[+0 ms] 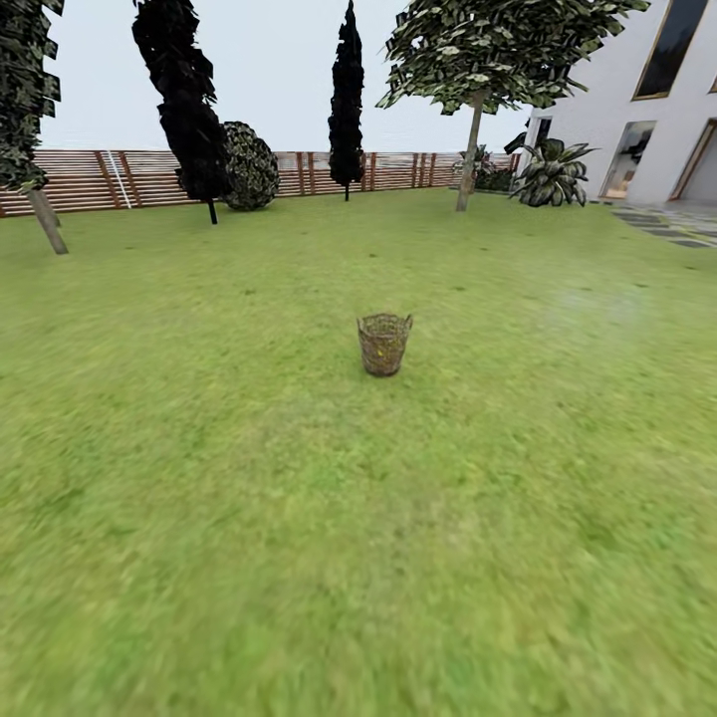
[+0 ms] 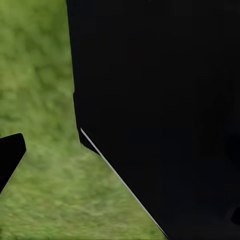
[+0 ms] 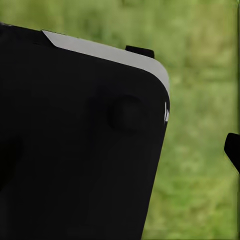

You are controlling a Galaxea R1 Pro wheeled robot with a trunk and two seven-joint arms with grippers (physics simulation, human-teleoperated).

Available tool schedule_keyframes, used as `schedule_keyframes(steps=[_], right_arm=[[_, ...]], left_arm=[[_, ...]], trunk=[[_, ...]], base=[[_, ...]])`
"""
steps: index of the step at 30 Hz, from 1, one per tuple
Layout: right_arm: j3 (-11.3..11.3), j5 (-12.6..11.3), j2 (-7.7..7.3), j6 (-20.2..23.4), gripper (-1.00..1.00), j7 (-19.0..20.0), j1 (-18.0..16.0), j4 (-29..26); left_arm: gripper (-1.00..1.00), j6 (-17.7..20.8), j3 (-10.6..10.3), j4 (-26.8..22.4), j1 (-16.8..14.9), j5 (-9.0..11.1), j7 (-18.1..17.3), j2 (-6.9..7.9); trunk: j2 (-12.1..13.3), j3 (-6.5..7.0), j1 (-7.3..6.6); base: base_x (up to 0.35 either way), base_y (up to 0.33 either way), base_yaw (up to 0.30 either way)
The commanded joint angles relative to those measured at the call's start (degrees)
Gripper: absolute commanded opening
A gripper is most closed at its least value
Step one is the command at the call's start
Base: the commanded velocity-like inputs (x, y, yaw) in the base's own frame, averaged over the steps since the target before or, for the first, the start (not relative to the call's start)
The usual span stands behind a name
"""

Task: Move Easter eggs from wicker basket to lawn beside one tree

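Left gripper and right gripper: state impossible to tell, with wrist views blocked largely by dark robot body (image 2: 160, 100) over blurred grass. Ahead on the lawn (image 1: 199, 518), one wicker basket (image 1: 384, 344), upright, alone in open grass, well apart from every tree. Inside, faint yellow glints through the weave; Easter eggs themselves too small to count. Probably light, hard, smooth and round, so prone to slip or roll; best pinched across the middle, gently, from above through the basket mouth. Basket likely light too, easily tipped by a careless nudge. Two pale-trunked trees: one far right near the house (image 1: 470, 149), one at the left edge (image 1: 45, 219). Two narrow black columnar trees by the fence (image 1: 129, 179).
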Motion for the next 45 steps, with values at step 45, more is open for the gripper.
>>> schedule_keyframes(steps=[45], right_arm=[[0.2,0.7,-0.19,-0.1,1.0,-0.1,0.0,0.4]], left_arm=[[1.0,-0.1,0.0,-0.1,0.0,0.1,0.0,0.0]], trunk=[[0.0,0.16,0.03]], base=[[0.315,0.0,0.0]])
